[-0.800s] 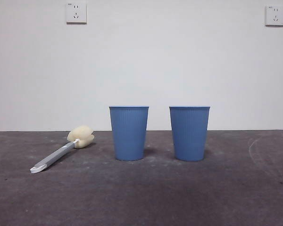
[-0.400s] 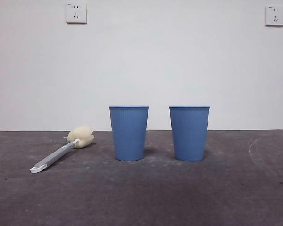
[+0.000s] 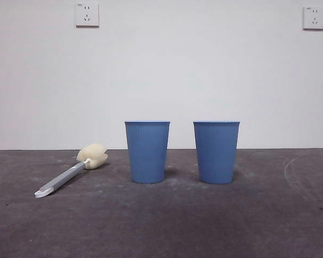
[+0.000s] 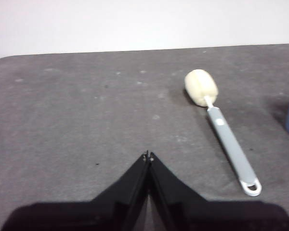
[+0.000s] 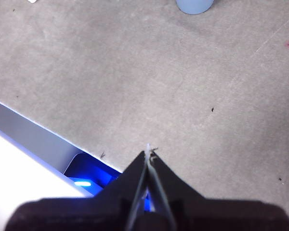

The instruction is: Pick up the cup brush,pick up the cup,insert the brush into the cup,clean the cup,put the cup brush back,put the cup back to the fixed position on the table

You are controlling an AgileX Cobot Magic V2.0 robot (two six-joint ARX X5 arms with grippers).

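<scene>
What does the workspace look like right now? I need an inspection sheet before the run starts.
Surface: table dark grey, scuffed.
Job's things: cup brush lies flat beside the cups, sponge head toward the wall; two blue cups upright, apart.
Clutter: nothing seen.
Grippers: left gripper shut, empty, short of the brush; right gripper shut, empty, near the table's edge.
Cables: nothing seen.
Surroundings: white wall, two sockets.
</scene>
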